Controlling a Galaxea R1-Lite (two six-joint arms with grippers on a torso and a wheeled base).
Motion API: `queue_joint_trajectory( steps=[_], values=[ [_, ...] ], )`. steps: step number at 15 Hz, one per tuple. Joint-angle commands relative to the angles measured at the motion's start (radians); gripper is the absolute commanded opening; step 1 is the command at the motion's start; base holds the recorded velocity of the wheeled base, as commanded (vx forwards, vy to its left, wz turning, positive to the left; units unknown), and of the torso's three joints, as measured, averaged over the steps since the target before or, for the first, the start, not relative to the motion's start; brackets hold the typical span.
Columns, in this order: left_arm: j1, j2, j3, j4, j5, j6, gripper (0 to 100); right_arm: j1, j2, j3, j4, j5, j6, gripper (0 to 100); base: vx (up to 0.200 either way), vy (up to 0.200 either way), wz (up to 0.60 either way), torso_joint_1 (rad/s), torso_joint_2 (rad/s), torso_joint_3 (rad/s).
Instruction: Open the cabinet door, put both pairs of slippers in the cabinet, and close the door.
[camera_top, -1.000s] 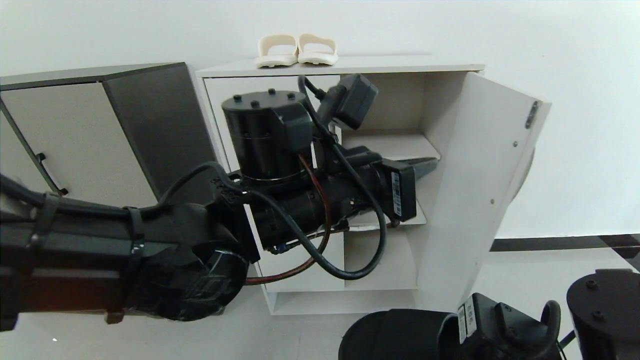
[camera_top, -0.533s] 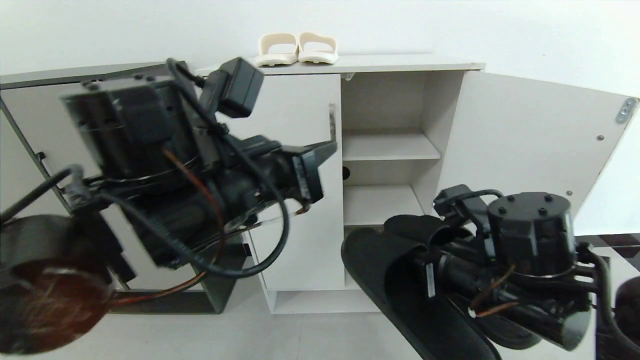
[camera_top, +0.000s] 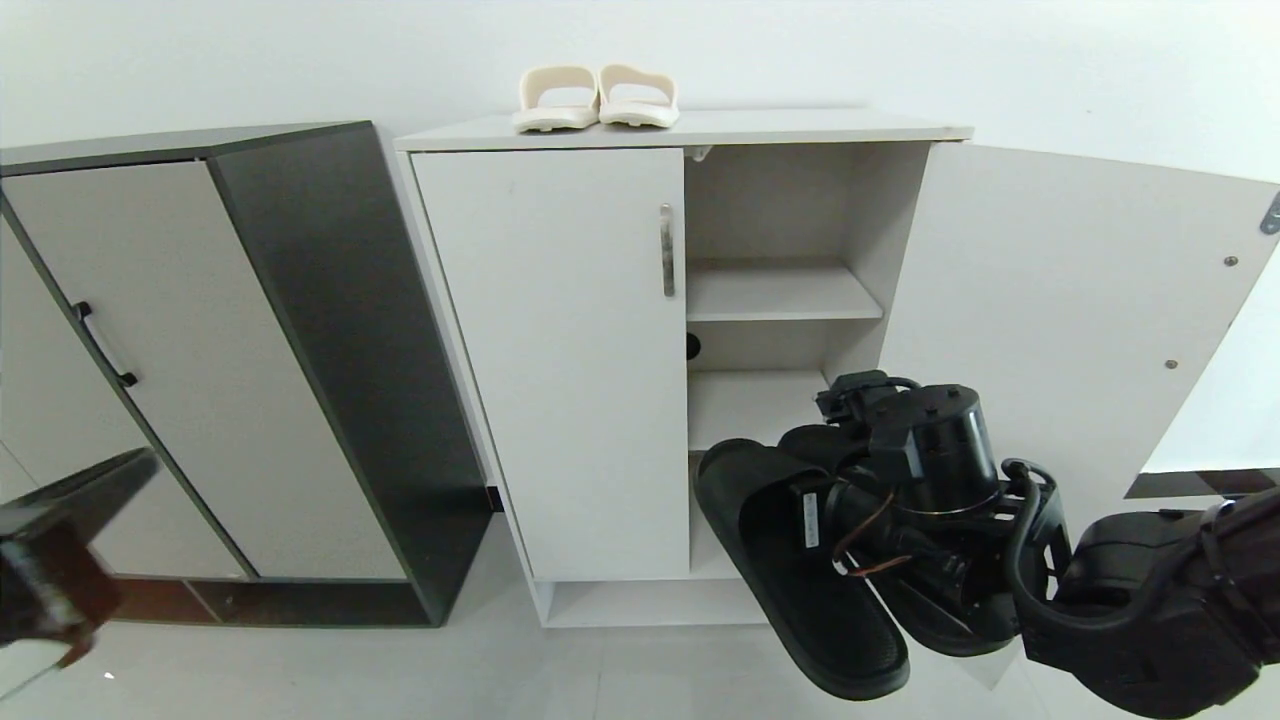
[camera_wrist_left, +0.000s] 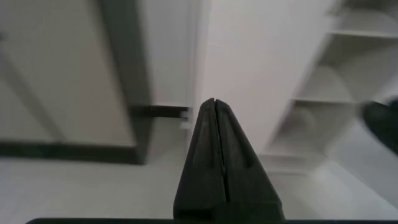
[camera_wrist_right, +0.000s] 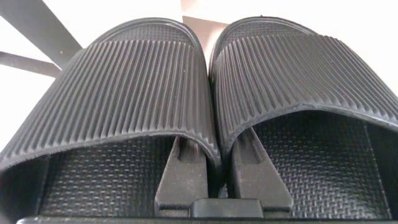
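Observation:
A pair of black slippers (camera_top: 800, 560) hangs low in front of the white cabinet's (camera_top: 700, 128) open right half, with my right gripper (camera_top: 802, 505) shut on them. In the right wrist view its fingers (camera_wrist_right: 183, 177) reach under the two ribbed straps (camera_wrist_right: 130, 81) and pinch them together. A cream pair of slippers (camera_top: 597, 98) rests on the cabinet top. The right door (camera_top: 1060, 300) stands wide open; the left door (camera_top: 560, 350) is closed. My left gripper (camera_top: 125, 475) sits at the lower left, shut and empty (camera_wrist_left: 214, 124).
Inside the open half are two bare shelves (camera_top: 780, 295) and a lower compartment. A dark grey cabinet (camera_top: 330, 330) with closed doors stands to the left. Bare floor (camera_top: 620, 670) lies in front of both cabinets.
My left arm pulled back from the cabinet front to the lower left. The right door swung wider open. My right arm carried the black slippers toward the open compartment.

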Motion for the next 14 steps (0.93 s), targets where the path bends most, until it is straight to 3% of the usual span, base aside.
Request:
queue_joint_trajectory(
  steps=[1, 3, 4, 6, 7, 9, 13, 14],
  values=[
    [0.366, -0.495, 0.299, 0.101, 0.004, 0.025, 0, 0.003, 0.007, -0.001, 0.000, -0.002, 0.000, 0, 0.000, 0.000, 0.00, 0.000, 0.00, 0.000],
    [0.405, -0.719, 0.394, 0.163, -0.126, 0.068, 0, 0.003, 0.010, 0.004, 0.000, 0.001, 0.003, 0, 0.000, 0.000, 0.00, 0.000, 0.00, 0.000],
    [0.397, -0.744, 0.441, 0.180, -0.206, 0.095, 0, 0.003, 0.012, 0.007, 0.000, 0.001, 0.003, 0, 0.000, 0.000, 0.00, 0.000, 0.00, 0.000],
    [0.337, -0.816, 0.448, 0.278, -0.345, 0.112, 0, 0.003, 0.010, 0.019, -0.003, 0.003, 0.004, 0, 0.000, 0.000, 0.00, 0.000, 0.00, 0.000],
    [0.339, -0.813, 0.449, 0.295, -0.476, 0.144, 0, 0.008, 0.010, 0.029, -0.026, 0.001, 0.003, 0, 0.000, 0.000, 0.00, 0.000, 0.00, 0.000],
    [0.339, -0.814, 0.449, 0.292, -0.493, 0.156, 0, 0.011, 0.013, 0.042, -0.063, 0.003, 0.000, 0, 0.000, 0.000, 0.00, 0.000, 0.00, 0.000],
    [0.339, -0.814, 0.449, 0.295, -0.483, 0.081, 0, 0.032, 0.041, 0.010, -0.069, 0.001, 0.003, 0, 0.000, 0.000, 0.00, 0.000, 0.00, 0.000],
    [0.339, -0.814, 0.449, 0.295, -0.483, 0.083, 0, 0.029, 0.063, -0.022, -0.071, 0.001, 0.007, 0, 0.000, 0.000, 0.00, 0.000, 0.00, 0.000]
  ],
)
